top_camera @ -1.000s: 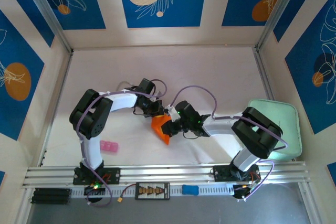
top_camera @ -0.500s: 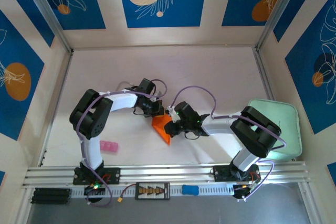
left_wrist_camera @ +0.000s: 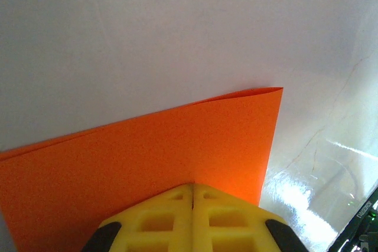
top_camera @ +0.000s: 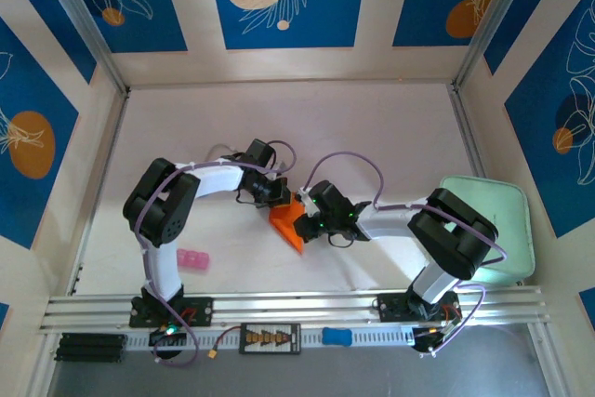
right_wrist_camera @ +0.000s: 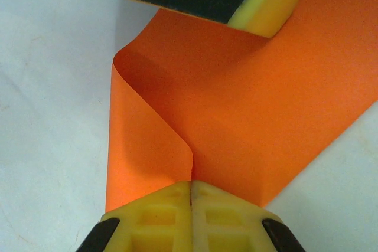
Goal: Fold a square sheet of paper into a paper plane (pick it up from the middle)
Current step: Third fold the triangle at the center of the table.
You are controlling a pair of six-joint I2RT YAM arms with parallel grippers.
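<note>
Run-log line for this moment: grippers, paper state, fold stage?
left gripper: shut on orange sheet | right gripper: shut on orange sheet | sheet: curled over, soft fold | stage: mid-fold, no dart shape

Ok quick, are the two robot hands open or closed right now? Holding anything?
Left gripper: jaws closed, pinching the orange paper.
Right gripper: jaws closed, pinching the same orange paper at a fold.

Your open lane: the far half of the table (top_camera: pixel 297 118). At centre the left arm (top_camera: pixel 218 178) and right arm (top_camera: pixel 395 220) meet over the orange sheet (top_camera: pixel 286 226); a pink block (top_camera: pixel 193 260) lies near-left, a green tray (top_camera: pixel 513 206) at right.
</note>
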